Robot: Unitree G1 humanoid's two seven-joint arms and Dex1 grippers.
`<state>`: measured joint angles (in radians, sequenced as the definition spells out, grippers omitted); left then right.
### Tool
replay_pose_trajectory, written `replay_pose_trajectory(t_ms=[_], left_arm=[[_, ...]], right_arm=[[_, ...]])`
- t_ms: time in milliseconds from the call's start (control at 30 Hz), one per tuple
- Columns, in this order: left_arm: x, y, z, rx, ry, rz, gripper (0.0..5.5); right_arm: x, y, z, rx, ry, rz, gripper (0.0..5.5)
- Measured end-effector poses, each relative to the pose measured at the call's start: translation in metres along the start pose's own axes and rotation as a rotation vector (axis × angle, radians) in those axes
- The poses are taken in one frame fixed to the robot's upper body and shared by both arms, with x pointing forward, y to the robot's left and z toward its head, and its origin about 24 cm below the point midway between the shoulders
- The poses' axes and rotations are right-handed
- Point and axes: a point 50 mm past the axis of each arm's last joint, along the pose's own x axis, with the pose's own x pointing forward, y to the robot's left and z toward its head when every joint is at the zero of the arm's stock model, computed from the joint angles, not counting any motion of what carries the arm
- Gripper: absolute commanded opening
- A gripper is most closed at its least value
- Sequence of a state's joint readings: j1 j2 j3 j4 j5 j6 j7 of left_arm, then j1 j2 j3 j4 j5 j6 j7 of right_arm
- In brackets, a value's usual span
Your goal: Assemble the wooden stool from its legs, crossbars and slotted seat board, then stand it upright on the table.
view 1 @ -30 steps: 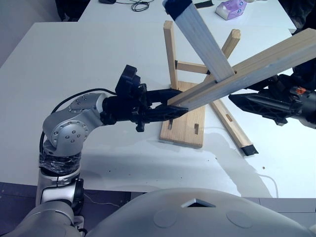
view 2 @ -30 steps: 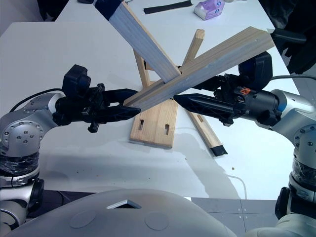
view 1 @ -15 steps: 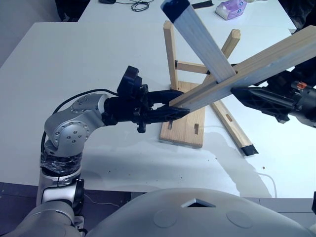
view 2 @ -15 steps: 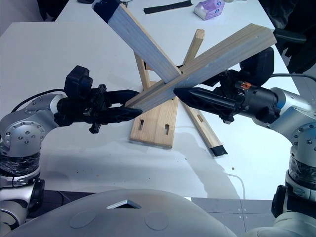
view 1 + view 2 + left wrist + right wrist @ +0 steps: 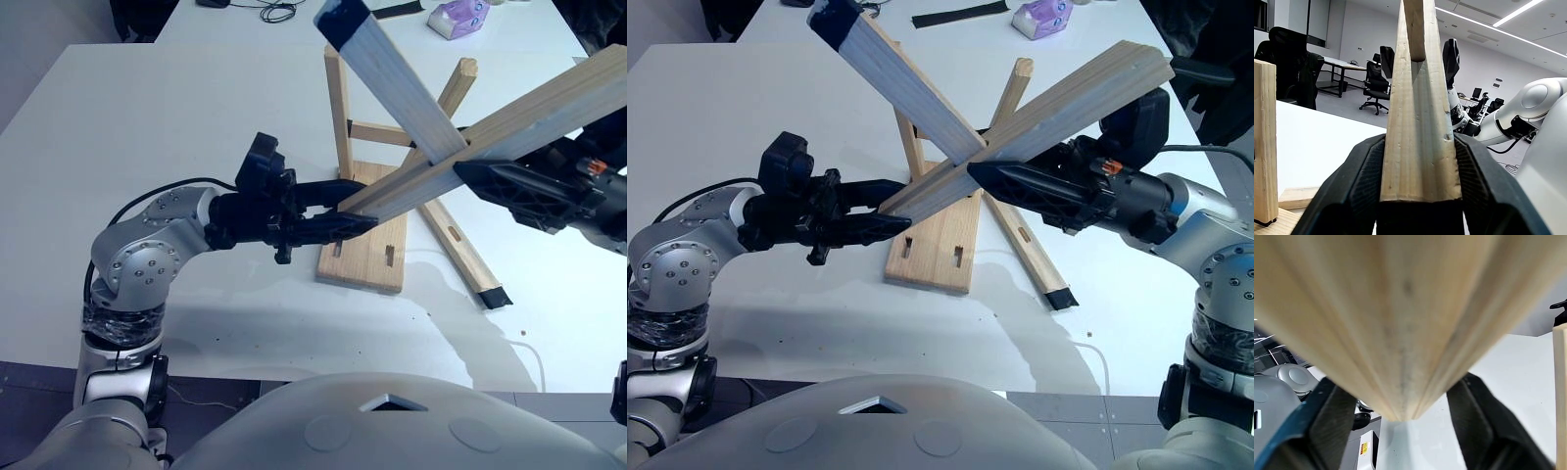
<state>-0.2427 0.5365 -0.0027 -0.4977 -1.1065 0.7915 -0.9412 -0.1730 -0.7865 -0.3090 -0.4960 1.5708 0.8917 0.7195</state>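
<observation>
Step in hand, my judgement: mid-assembly.
- Left gripper (image 5: 351,208): jaws clamped on low end of long pale wooden leg (image 5: 1068,98), held aloft over flat slotted wooden seat board (image 5: 377,257) on white table (image 5: 147,108).
- Right gripper (image 5: 982,176): at same leg's middle; jaws half open, closing on it.
- Next move called for firm two-handed hold, then seating leg ends squarely into board slots.

Count:
- one board
- two crossed legs aloft, second being dark-tipped wooden leg (image 5: 911,88)
- two upright wooden legs (image 5: 338,108) on board
- one short wooden crossbar (image 5: 377,132) between them
- one slotted wooden bar (image 5: 460,257) lying beside board
</observation>
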Motion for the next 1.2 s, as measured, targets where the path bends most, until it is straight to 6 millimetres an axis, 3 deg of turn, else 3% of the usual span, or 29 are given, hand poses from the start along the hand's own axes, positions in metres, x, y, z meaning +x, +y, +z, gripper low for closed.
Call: replay_pose_trajectory(t_ms=[600, 633, 833, 1067, 1200], left_arm=[[0.000, 0.005, -0.001, -0.009, 0.012, 0.004, 2.05], [0.001, 0.006, -0.002, -0.005, 0.020, 0.008, 2.42], [-0.003, 0.020, -0.016, -0.008, 0.151, 0.119, 3.36], [-0.019, 0.023, -0.034, 0.000, 0.281, 0.131, 3.39], [-0.031, 0.019, -0.046, 0.011, 0.349, 0.118, 3.39]], right_arm=[[-0.001, -0.003, -0.004, -0.023, -0.006, -0.016, 2.04], [-0.002, -0.003, -0.005, -0.022, -0.006, -0.020, 2.04], [-0.003, -0.009, -0.010, -0.039, 0.031, -0.093, 2.04], [-0.009, -0.012, 0.000, -0.138, 0.067, -0.145, 2.04], [-0.017, -0.015, -0.003, -0.256, 0.242, -0.205, 2.04]])
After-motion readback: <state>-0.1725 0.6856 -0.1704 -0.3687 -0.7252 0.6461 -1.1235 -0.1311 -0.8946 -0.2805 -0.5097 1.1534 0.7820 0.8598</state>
